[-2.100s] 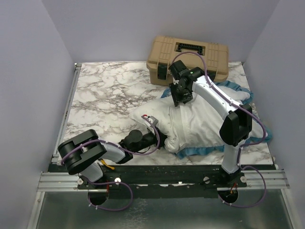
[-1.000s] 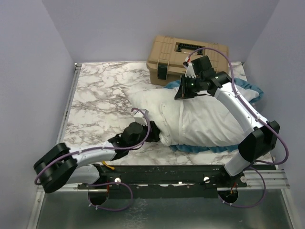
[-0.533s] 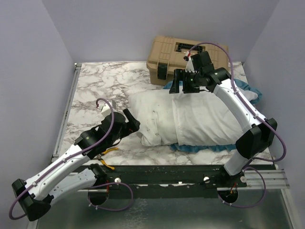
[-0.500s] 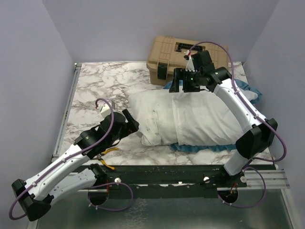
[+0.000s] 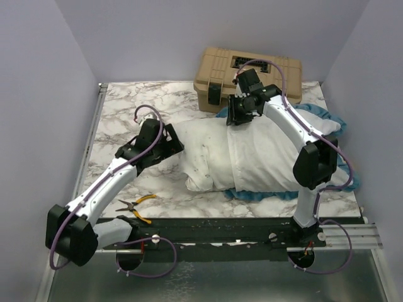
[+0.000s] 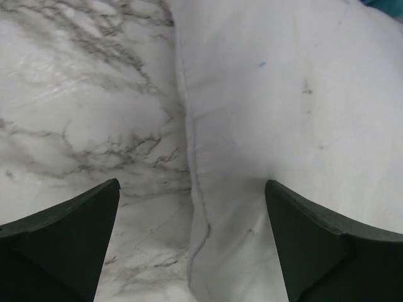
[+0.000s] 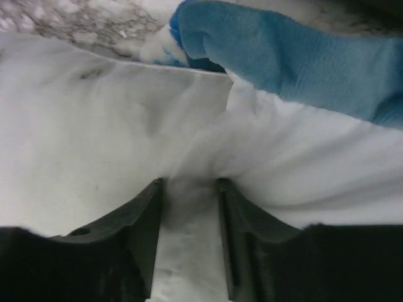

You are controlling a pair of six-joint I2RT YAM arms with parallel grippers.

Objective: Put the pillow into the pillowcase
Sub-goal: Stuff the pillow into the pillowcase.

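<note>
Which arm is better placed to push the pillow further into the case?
Left. The left gripper, open, straddles the pillow's bare end, away from the case. The right gripper sits at the case's mouth with fabric bunched between its fingers.

Expect even, diffuse overhead light; shadows on the table (image 5: 126, 113) are soft. In the wrist views, the left fingers (image 6: 63, 245) are dark and the right fingers (image 7: 126, 251) are dark and blurred. The pillow (image 6: 283, 94) seam stays sharp. The pillowcase (image 7: 296, 56) frill is slightly soft.
</note>
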